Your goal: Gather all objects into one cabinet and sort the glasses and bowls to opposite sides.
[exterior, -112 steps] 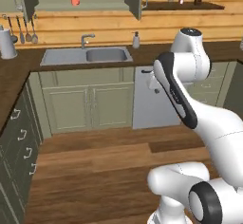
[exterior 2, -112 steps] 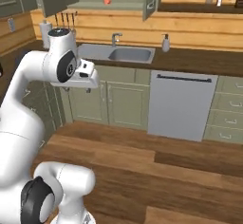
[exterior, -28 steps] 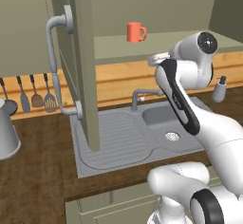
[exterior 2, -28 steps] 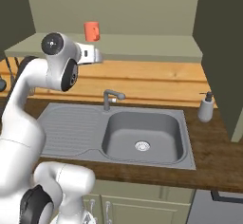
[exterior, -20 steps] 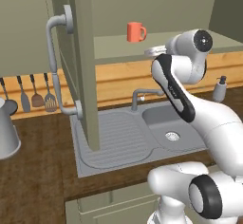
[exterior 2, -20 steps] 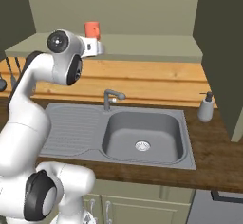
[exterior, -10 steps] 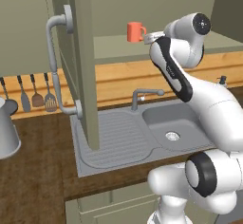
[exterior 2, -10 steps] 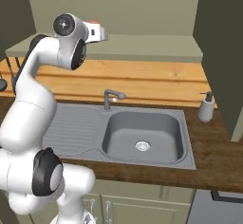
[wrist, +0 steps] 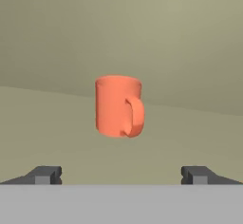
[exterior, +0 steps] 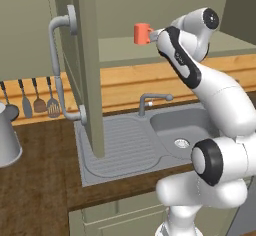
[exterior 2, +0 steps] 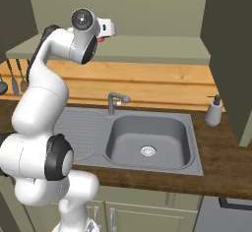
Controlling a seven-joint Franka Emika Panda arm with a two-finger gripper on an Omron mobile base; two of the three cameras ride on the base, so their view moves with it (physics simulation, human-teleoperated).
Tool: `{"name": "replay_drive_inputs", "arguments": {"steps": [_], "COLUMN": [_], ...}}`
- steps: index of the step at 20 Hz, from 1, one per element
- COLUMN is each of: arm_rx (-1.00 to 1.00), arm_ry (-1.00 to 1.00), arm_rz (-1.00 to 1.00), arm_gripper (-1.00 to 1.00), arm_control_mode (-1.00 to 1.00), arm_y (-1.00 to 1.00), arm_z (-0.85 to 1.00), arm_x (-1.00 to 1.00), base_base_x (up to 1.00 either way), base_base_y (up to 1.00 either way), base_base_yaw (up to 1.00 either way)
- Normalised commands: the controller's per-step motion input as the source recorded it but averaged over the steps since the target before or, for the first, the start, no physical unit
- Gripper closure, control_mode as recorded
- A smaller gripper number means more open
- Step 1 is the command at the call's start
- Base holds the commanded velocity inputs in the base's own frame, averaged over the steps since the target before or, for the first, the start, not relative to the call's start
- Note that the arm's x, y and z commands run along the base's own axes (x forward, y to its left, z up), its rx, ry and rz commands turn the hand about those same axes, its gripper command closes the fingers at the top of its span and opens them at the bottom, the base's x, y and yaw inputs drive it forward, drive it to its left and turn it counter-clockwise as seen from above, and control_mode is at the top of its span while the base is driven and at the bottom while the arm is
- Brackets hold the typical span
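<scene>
A coral-orange mug (wrist: 118, 105) stands upright on the shelf of the olive-green cabinet (exterior: 210, 47), its handle turned towards the hand camera. From the left base view the mug (exterior: 142, 33) is near the shelf's middle, just left of my gripper (exterior: 156, 34). The gripper (wrist: 121, 175) is open, level with the mug and a short way in front of it; the fingertips (wrist: 45, 174) stand wide apart and touch nothing. In the right base view the hand (exterior 2: 107, 28) covers most of the mug. The bowl and the other glasses are out of view.
The cabinet's tall door (exterior: 85, 65) hangs open to the left, with its long grey handle (exterior: 57, 65). Below are the sink (exterior 2: 147, 137), a faucet (exterior 2: 114, 101), a soap dispenser (exterior 2: 213, 110), hanging utensils (exterior: 37, 100) and a grey pot (exterior: 7, 140) on the wooden counter.
Over the last second the arm has risen and reached into the cabinet, bringing the open gripper up close to the mug. The mug has not moved.
</scene>
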Motion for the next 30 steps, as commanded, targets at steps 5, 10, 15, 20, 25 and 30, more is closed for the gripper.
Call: {"name": "replay_drive_inputs", "arguments": {"steps": [5, 10, 15, 20, 25, 30], "arm_rx": [0.0, 0.0, 0.0, 0.0, 0.0, 0.0], "arm_ry": [0.0, 0.0, 0.0, 0.0, 0.0, 0.0], "arm_rz": [0.05, 0.0, 0.0, 0.0, 0.03, 0.04], "arm_gripper": [-1.0, -1.0, -1.0, -1.0, -1.0, -1.0], "arm_control_mode": [-1.0, -1.0, -1.0, -1.0, -1.0, -1.0], "arm_y": [-0.09, -0.04, 0.0, 0.0, 0.0, 0.0], "arm_z": [0.0, 0.0, 0.0, 0.0, 0.0, 0.0], "arm_x": [0.33, 0.31, 0.26, 0.3, 0.19, 0.08], "base_base_x": [0.0, 0.0, 0.0, 0.0, 0.0, 0.0], "base_base_y": [0.0, 0.0, 0.0, 0.0, 0.0, 0.0], "base_base_yaw": [0.0, 0.0, 0.0, 0.0, 0.0, 0.0]}}
